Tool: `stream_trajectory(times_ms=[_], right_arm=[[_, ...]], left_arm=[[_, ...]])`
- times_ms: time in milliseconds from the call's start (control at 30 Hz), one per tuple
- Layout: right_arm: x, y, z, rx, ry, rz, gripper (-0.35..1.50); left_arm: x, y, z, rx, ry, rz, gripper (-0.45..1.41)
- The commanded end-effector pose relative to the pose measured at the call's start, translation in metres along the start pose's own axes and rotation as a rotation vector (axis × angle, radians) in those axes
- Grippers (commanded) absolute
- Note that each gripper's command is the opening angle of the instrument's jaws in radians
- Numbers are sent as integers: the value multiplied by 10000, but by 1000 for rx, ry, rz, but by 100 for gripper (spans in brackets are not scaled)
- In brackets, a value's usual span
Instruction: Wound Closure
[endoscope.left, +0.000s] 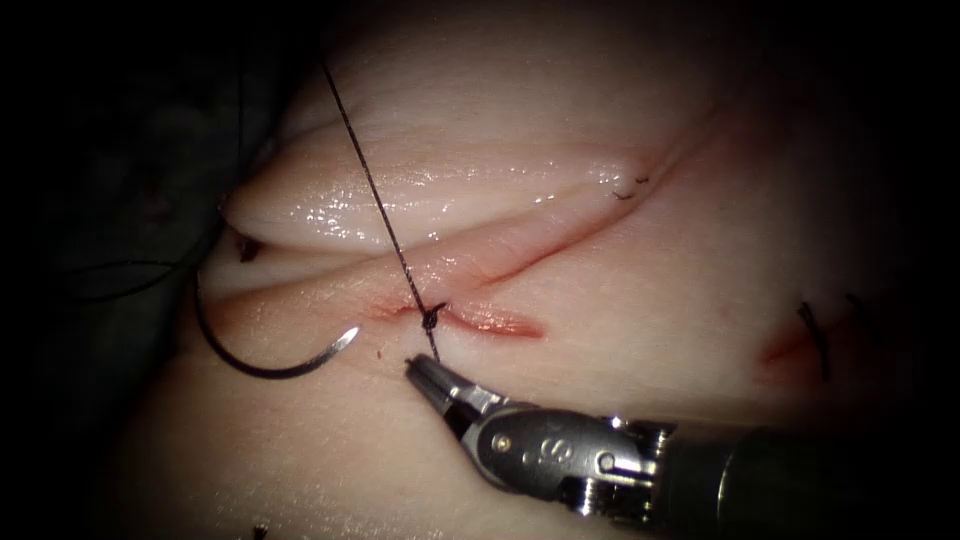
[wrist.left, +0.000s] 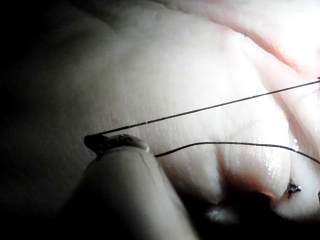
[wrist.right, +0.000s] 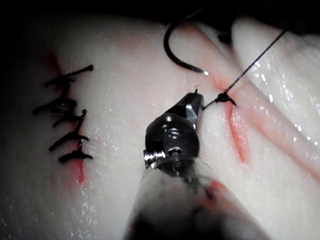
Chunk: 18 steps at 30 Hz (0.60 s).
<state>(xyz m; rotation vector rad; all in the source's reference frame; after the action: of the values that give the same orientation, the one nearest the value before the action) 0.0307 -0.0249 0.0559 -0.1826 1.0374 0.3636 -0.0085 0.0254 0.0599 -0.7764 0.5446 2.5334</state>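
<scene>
Right end effector (endoscope.left: 415, 367) comes in from the lower right of the endoscope frame, and we see its tips pinched together on the short thread tail just below the knot (endoscope.left: 431, 318); the right wrist view shows the same hold beside the knot (wrist.right: 225, 98). Our left end effector (wrist.left: 97, 141) appears close up in its own wrist view, its tip closed on the long thread (wrist.left: 210, 106), which runs taut away toward the wound. Largest of all is the tissue (endoscope.left: 600, 300), pale, glistening and soft; we judge it slippery and easily torn, best taken near the wound edge if at all. The cut (endoscope.left: 500, 262) is short and runs nearly level through the knot, dipping slightly to the right, with red fluid (endoscope.left: 495, 322) pooled just right of the knot. Long thread (endoscope.left: 370, 180) rises from the knot toward the upper left. It looks thin and limp, prone to fraying if crushed. The needle (endoscope.left: 265, 365) lies free on the tissue at the left, held by neither tool, its point up and out of the tissue; stiff and springy, it should grip best partway along its curve.
</scene>
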Motion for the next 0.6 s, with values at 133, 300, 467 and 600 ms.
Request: stream_trajectory(times_ms=[133,300,467,600], right_arm=[[6,1,6,-5,75,6,57],[17,8,-5,10,85,114,78],[27,15,-16,7,81,211,76],[34,24,-19,-15,52,289,69]], left_arm=[[15,23,-4,-3,34,8,-45],[34,56,-27,-17,69,9,-45],[52,82,-55,-17,102,8,-45],[72,95,-79,-11,117,17,-45]])
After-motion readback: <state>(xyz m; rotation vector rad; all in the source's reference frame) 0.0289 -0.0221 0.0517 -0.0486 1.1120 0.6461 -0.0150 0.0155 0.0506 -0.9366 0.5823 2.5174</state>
